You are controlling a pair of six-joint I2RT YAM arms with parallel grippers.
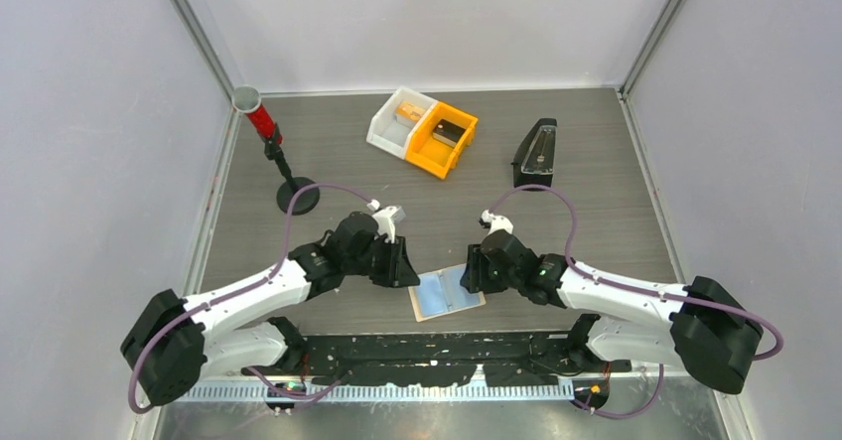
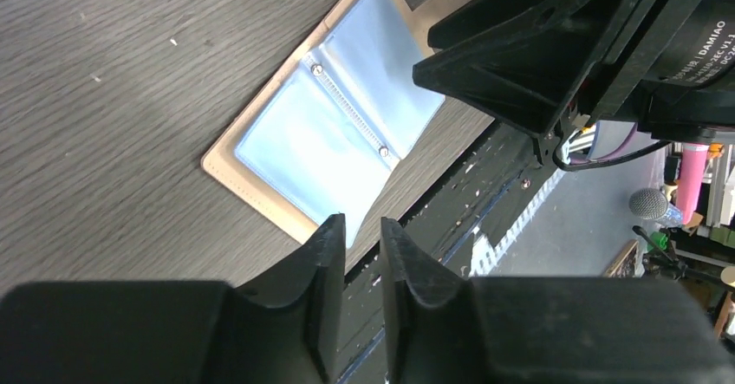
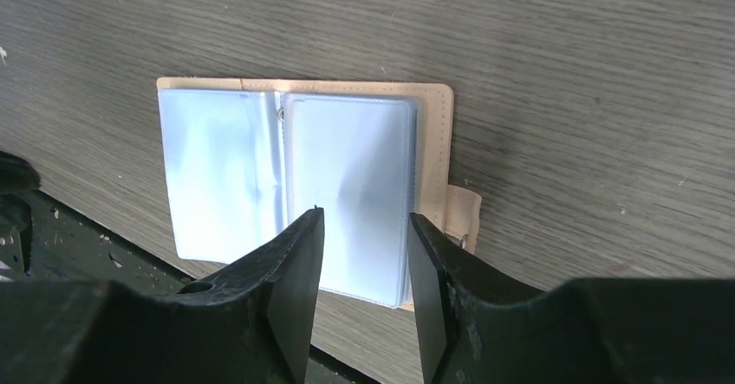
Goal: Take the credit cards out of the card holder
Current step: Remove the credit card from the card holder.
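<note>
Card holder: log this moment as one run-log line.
card holder: open flat, table near edge | left gripper: jaws nearly together at its corner | right gripper: open over it

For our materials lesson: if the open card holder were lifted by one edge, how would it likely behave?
The card holder lies open in two halves, so it would probably fold at the spine. Its glossy sleeves look slippery. Flat, so likely light.

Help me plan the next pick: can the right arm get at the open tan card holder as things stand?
Probably yes. The right gripper hangs over the open tan rectangular card holder, jaws apart, with nothing between them; the left gripper sits at the holder's other side, out of its way.
</note>
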